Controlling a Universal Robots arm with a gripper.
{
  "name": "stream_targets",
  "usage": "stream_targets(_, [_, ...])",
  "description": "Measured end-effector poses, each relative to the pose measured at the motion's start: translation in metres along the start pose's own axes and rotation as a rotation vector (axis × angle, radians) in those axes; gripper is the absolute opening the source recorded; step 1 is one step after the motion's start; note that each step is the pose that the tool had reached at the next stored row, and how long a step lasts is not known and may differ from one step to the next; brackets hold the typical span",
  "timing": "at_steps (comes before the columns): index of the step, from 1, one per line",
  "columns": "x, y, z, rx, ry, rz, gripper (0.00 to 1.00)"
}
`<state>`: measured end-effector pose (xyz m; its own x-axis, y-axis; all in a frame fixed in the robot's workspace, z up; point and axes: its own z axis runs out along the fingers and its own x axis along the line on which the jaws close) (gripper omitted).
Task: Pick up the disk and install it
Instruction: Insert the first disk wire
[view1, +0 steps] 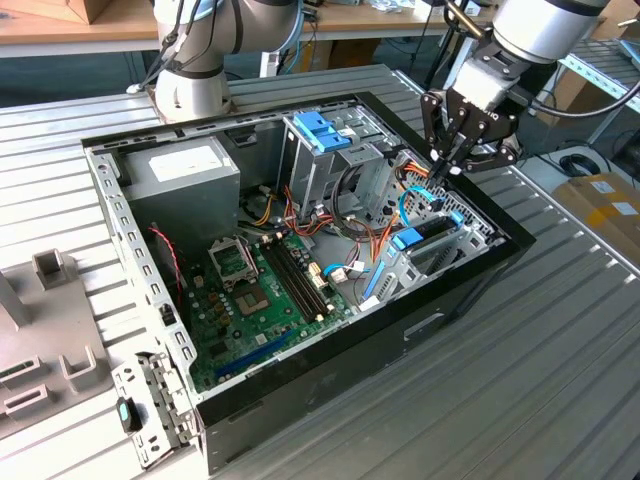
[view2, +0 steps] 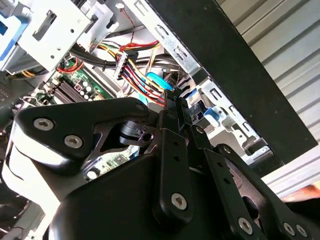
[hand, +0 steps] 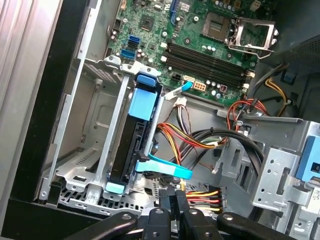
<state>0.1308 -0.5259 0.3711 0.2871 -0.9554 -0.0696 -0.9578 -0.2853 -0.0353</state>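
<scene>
The disk (view1: 428, 232) stands on edge in the metal drive bay at the exterior view's right side of the open computer case. Its bright blue carrier rail (hand: 142, 104) runs along its upper edge. In the first wrist view the dark disk body (hand: 129, 155) sits between the bay's grey walls. My gripper (view1: 447, 170) hangs just above and slightly behind the bay, over the cables, apart from the disk. Its black fingertips (hand: 176, 196) are pressed together with nothing between them. In the second wrist view the gripper (view2: 172, 102) points down at the red and yellow wires.
A tall metal cage with a blue handle (view1: 322, 130) stands mid-case. A grey power supply box (view1: 185, 170) and the green motherboard (view1: 262, 290) lie toward the exterior view's left. Loose cables (hand: 200, 140) cross beside the bay. Another arm's base (view1: 195, 85) stands behind the case.
</scene>
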Motion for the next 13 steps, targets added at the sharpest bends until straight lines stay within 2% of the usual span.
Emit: stream_targets(13, [0.0, 0.0, 0.0001, 0.0078, 0.0038, 0.111, 0.16])
